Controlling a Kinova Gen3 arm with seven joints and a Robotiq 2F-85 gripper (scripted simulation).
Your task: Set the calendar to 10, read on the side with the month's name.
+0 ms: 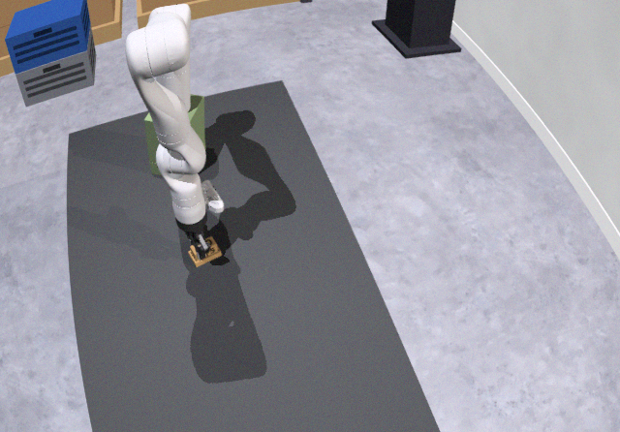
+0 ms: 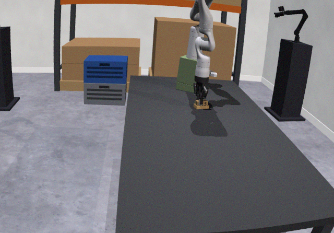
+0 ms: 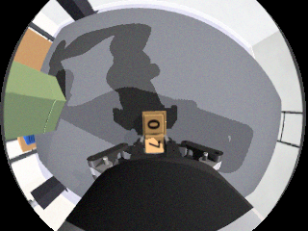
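Observation:
The small wooden calendar tray [image 1: 207, 257] sits on the dark table, just in front of the arm's base; it also shows in the exterior view [image 2: 201, 106]. Two wooden cubes stand in it side by side. My gripper [image 1: 201, 245] points straight down into the tray and is shut on one cube [image 3: 154, 145], whose top face shows a 7. The other cube [image 3: 154, 123] stands right beside it, free, with a 0 on top. In the exterior view the free cube [image 2: 205, 104] shows a 5 on its front face. My fingers [image 2: 201, 96] hide the held cube's front.
A green box [image 1: 172, 135] stands at the arm's base, behind the tray. The table's edges are far from the tray. A blue and grey crate [image 2: 105, 79] and cardboard boxes stand on the floor beyond the table.

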